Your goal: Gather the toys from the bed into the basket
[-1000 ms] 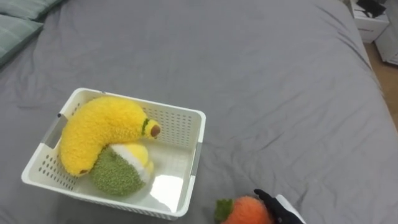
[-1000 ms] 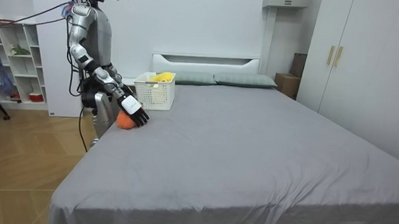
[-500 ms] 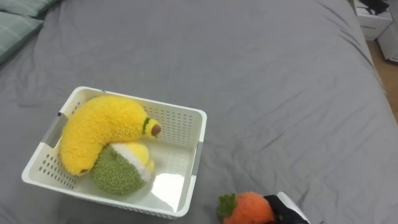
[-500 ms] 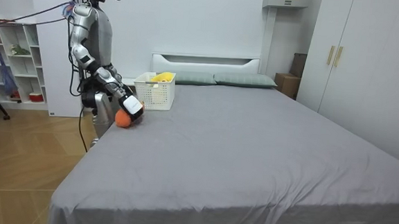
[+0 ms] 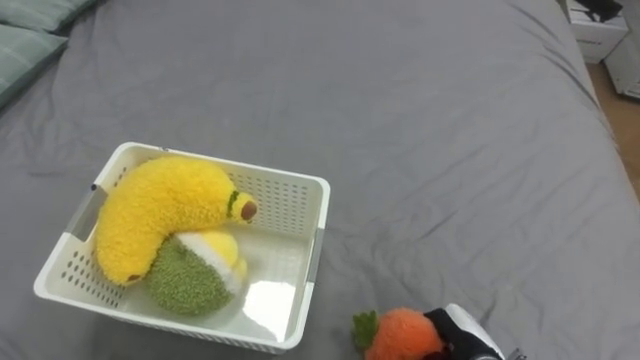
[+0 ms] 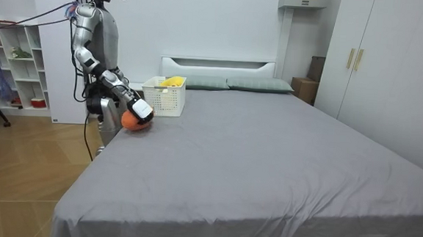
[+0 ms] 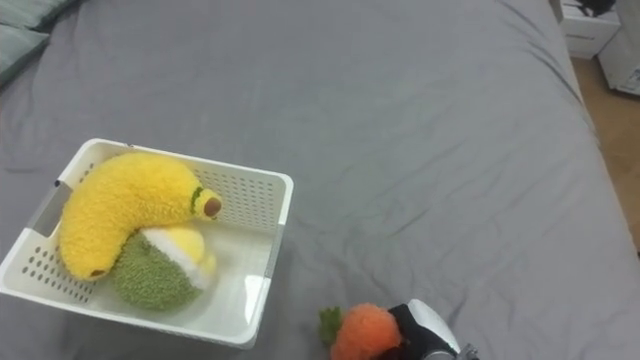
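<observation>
Item 1: round orange plush toy [image 5: 400, 335] with a green leafy tuft on its side towards the basket. I hold it in my right robot hand [image 5: 466, 336], dark fingers curled round its far side from the basket. It sits to the right of the basket's near right corner, apart from it, over the grey bed [image 5: 430, 130]. In the room view it sits at the bed's edge just in front of me, where I stand at the bedside.

Item 2: white perforated plastic basket [image 5: 282, 177], resting on the bed.

Item 3: long yellow plush banana [image 5: 160, 205] with a brown tip, lying across the basket's left half.

Item 4: round plush toy in green, yellow and white [image 5: 188, 278], in the basket, partly under the banana.

Item 5: pale green pillow [image 5: 25, 45], well beyond the basket, to its left.
</observation>
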Robot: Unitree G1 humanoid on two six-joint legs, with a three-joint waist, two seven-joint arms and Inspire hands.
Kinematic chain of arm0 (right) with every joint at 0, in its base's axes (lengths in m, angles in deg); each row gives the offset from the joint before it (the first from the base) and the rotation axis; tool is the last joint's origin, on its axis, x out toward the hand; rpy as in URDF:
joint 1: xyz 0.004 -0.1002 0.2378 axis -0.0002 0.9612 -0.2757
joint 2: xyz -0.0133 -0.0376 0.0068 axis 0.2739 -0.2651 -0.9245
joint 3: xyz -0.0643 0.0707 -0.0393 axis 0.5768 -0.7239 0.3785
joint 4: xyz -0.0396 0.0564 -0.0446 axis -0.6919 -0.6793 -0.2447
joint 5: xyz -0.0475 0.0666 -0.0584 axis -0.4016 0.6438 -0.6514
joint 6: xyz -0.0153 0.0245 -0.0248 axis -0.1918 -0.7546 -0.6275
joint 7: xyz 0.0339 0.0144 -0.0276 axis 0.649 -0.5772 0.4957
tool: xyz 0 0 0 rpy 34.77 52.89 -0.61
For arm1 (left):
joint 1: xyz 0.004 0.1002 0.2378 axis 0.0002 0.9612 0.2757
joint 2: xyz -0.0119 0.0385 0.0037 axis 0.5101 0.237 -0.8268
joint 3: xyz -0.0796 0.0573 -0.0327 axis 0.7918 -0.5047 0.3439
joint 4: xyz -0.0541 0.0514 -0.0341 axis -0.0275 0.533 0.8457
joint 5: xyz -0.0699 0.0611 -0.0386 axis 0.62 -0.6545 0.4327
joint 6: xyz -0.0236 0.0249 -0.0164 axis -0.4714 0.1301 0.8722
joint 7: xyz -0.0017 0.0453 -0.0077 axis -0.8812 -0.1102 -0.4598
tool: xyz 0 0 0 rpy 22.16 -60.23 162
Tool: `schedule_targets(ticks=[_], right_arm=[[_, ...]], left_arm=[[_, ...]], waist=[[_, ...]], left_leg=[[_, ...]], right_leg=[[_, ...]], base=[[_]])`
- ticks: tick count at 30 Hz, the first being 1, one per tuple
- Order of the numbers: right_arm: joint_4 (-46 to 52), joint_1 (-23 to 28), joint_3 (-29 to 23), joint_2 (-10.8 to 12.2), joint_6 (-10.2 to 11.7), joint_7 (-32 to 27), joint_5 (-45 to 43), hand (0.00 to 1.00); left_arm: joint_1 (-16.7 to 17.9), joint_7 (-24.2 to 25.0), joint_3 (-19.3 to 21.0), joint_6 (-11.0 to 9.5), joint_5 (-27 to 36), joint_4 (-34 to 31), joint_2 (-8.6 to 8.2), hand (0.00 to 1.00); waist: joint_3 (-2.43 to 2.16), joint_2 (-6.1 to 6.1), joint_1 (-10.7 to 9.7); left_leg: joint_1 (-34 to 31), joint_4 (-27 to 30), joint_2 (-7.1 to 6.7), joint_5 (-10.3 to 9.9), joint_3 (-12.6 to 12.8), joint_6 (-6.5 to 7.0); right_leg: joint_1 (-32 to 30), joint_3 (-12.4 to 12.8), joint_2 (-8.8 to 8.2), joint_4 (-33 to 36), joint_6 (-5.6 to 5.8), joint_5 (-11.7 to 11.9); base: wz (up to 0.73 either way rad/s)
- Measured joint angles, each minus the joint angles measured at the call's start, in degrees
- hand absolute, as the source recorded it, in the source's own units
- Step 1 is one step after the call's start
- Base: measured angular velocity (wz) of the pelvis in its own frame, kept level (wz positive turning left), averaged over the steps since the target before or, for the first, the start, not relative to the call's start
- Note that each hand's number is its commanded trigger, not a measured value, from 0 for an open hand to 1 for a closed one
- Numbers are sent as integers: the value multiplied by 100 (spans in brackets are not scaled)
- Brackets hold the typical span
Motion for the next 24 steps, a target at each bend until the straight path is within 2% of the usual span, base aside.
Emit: schedule_targets(ticks=[7,16,24], right_arm=[[474,30,-69,3,12,-110,60,100],[1620,11,-877,-18,72,-193,543,100],[2288,-23,-958,-48,66,-183,863,100]], left_arm=[[36,-43,71,-13,-4,4,-5,0],[-17,-41,133,-100,-18,227,-11,0],[22,-46,144,-100,-71,225,16,0]], waist=[[7,18,-18],[-4,36,-57],[-1,-3,-98]], left_leg=[[177,-8,-3,-1,-2,0],[315,-2,-3,-1,-4,-3],[353,-5,-2,0,-4,-5]], right_leg=[[157,28,4,-13,2,-1],[259,80,16,-10,2,0],[293,79,16,-6,2,-1]], base=[[0],[0],[0]])
